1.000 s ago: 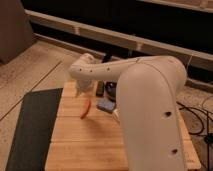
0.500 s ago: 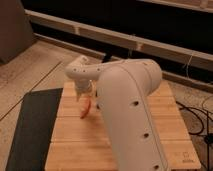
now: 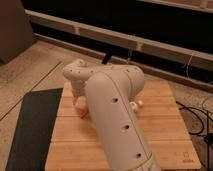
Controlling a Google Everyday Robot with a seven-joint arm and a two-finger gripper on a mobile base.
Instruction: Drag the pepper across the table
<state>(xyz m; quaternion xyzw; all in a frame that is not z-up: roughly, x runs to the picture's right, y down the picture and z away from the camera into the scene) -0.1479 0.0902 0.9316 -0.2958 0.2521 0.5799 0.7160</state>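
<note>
The pepper (image 3: 84, 114) shows only as a small red-orange tip on the bamboo table (image 3: 165, 125), just left of my white arm (image 3: 112, 115). My gripper (image 3: 78, 103) hangs down from the wrist at the table's left part, right above or against the pepper's upper end. The arm hides most of the pepper and the part-open gripper's place at it.
A dark grey mat (image 3: 30, 130) lies on the floor along the table's left edge. A small white object (image 3: 136, 105) peeks out right of the arm. Cables (image 3: 200, 107) lie on the floor at the right. A dark wall with ledges runs behind.
The arm has swung further across the view and now covers the table's middle and the things behind it. The gripper has come down to the pepper, which has stayed in place on the table's left part.
</note>
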